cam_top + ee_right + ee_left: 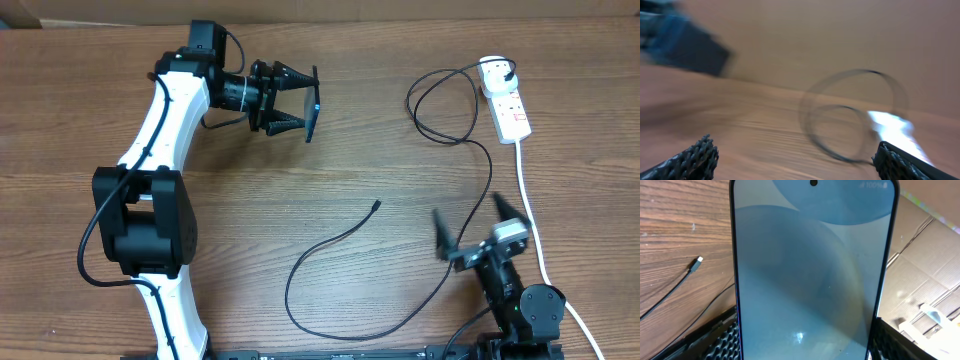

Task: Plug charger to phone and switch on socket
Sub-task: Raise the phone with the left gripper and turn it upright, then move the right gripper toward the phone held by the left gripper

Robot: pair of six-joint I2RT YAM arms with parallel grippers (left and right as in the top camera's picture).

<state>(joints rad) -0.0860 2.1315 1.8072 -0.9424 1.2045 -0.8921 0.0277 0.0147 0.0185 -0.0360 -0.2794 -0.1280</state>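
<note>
My left gripper (300, 102) is shut on the phone (313, 105) and holds it on edge above the table at the upper left. The phone's blue screen (810, 280) fills the left wrist view between both pads (715, 340). From the white socket (505, 100) at the far right, the charger cable (440, 290) loops across the table. Its free plug tip (376, 205) lies on the wood mid-table and also shows as the tip (699, 260). My right gripper (475, 222) stands open and empty at the lower right. The right wrist view is blurred, showing the cable loop (855, 115) and the socket (890, 127).
A white cord (530, 220) runs from the socket down the right side, close past my right arm. Cardboard (930, 255) shows beyond the table in the left wrist view. The table is brown wood grain (300, 200).
</note>
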